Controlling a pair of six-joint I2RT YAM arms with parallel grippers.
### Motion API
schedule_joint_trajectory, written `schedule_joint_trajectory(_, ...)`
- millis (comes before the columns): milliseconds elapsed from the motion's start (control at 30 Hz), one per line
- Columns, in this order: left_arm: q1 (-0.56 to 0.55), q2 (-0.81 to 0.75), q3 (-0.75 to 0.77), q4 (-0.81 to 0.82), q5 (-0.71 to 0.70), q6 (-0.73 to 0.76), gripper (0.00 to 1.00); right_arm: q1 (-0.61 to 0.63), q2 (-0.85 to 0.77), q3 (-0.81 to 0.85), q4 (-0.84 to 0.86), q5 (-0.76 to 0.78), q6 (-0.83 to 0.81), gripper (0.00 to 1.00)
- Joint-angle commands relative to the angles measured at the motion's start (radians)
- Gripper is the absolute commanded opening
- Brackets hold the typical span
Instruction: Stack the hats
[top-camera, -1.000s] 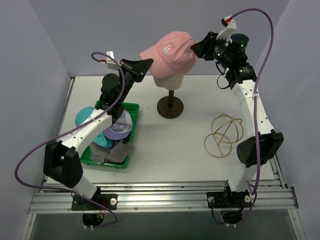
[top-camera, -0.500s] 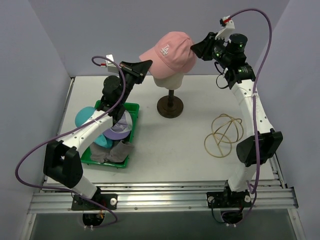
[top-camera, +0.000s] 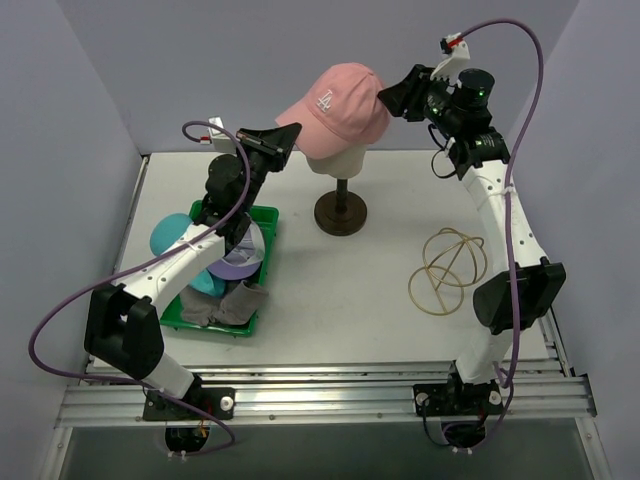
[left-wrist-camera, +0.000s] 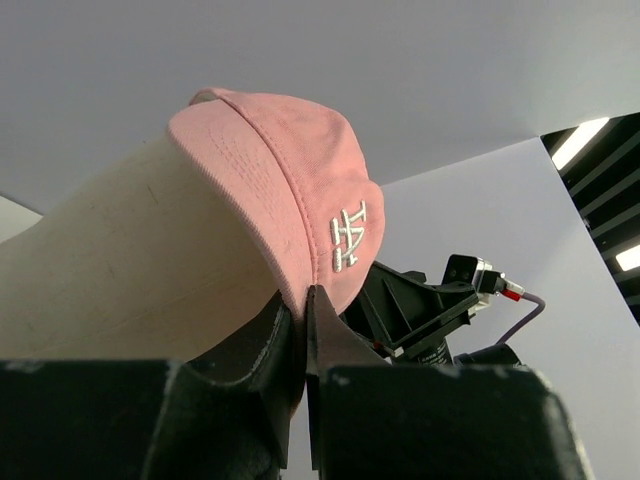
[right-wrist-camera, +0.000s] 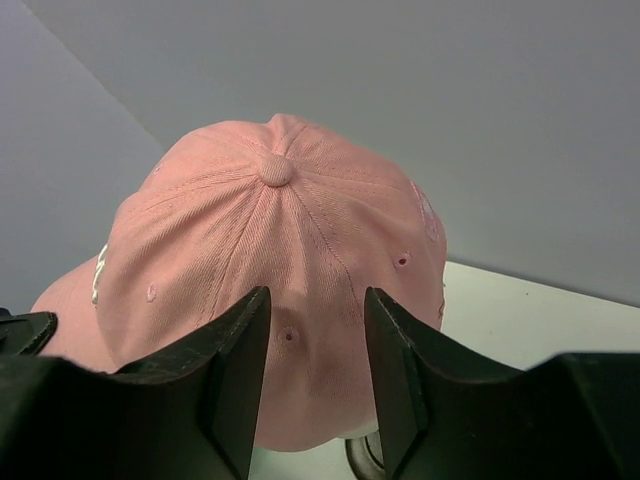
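While the teal bucket hat (top-camera: 168, 232), lavender baseball cap (top-camera: 240, 262) and grey bucket hat (top-camera: 230, 303) lie heaped in the green plastic tray (top-camera: 205, 328) at left, the left gripper (left-wrist-camera: 305, 300) pinches the brim of the pink fabric baseball cap (top-camera: 340, 100), which sits on the cream egg-shaped mannequin head (top-camera: 338, 155). The right gripper (right-wrist-camera: 317, 300) is at the cap's rear, jaws apart.

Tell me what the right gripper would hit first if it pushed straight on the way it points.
The pink cap. Its rear crown sits dead ahead between the open fingers of the right gripper. Depth is unclear, but from above the tips look nearly at the fabric.
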Motion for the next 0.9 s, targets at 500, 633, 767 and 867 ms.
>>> schedule_joint_trajectory(500,-0.03,0.031,0.021,-0.094,-0.091,-0.072,0.02,0.008,-0.064,-0.042,0.057,-0.042,-0.028,0.29)
schedule_joint_trajectory(633,-0.03,0.031,0.016,-0.096,-0.094,-0.076,0.02,0.007,-0.053,-0.035,0.071,-0.046,-0.011,0.13)
schedule_joint_trajectory(767,-0.032,0.031,0.007,-0.088,-0.091,-0.078,0.02,0.007,-0.041,-0.015,0.071,-0.048,-0.008,0.01)
schedule_joint_trajectory(867,-0.032,0.03,-0.003,-0.076,-0.083,-0.086,0.02,0.01,-0.03,0.008,0.071,-0.046,-0.005,0.0)
